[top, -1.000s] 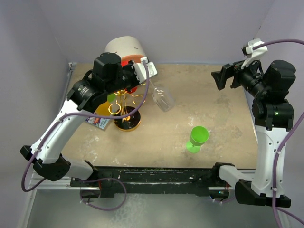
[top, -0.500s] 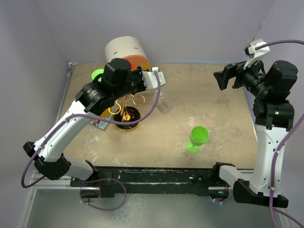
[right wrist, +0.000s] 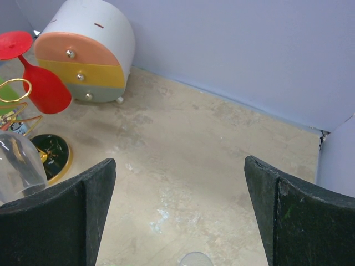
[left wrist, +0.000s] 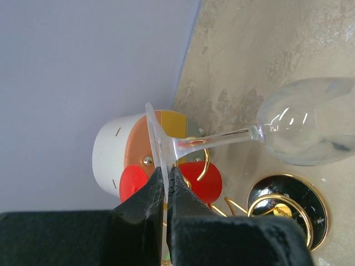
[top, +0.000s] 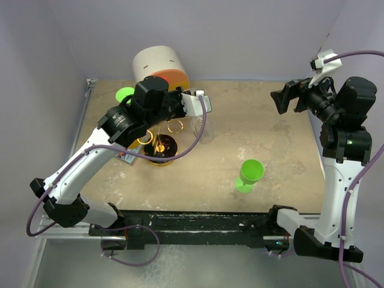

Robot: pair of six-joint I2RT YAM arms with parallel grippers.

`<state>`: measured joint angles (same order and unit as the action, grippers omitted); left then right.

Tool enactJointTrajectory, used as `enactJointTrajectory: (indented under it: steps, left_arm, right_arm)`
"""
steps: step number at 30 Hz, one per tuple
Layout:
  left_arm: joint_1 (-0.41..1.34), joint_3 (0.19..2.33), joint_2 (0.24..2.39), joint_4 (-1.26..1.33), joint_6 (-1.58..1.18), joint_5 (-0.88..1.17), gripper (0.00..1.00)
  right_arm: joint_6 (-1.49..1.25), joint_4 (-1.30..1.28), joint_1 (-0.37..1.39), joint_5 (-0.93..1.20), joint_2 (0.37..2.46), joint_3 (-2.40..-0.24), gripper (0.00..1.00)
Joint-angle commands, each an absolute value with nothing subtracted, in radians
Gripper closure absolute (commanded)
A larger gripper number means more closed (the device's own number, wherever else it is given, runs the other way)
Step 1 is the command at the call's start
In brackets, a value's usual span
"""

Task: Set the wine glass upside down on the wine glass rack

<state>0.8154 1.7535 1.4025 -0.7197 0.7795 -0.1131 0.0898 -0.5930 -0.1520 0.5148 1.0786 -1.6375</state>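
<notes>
The wine glass [left wrist: 305,119] is hanging bowl-down just right of the rack [top: 161,147], toward the table's [top: 270,138] far-left corner. The left gripper [left wrist: 166,176] is pinching its foot. The right gripper [right wrist: 178,188] is hovering over the far-right corner, fingers spread wide.

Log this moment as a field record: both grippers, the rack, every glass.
left gripper: shut on the foot of the clear wine glass
right gripper: open, empty, at far right
clear wine glass: in the air beside the gold wire rack with round black base, not yet hung
red wine glass: foot up at the rack
green wine glass: upright on the table
</notes>
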Motion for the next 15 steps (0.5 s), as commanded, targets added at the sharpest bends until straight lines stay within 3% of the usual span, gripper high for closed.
enactJointTrajectory:
  steps: [1, 15]
  left_arm:
    - [0.825, 1.751, 1.368, -0.649, 0.796, -0.123, 1.0]
    - [0.823, 1.69, 1.371, -0.602, 0.841, -0.194, 1.0]
  right_arm:
    - [0.078, -0.558, -0.158, 0.522, 1.061, -1.654, 0.0]
    - [0.094, -0.563, -0.158, 0.676, 1.102, -1.659, 0.0]
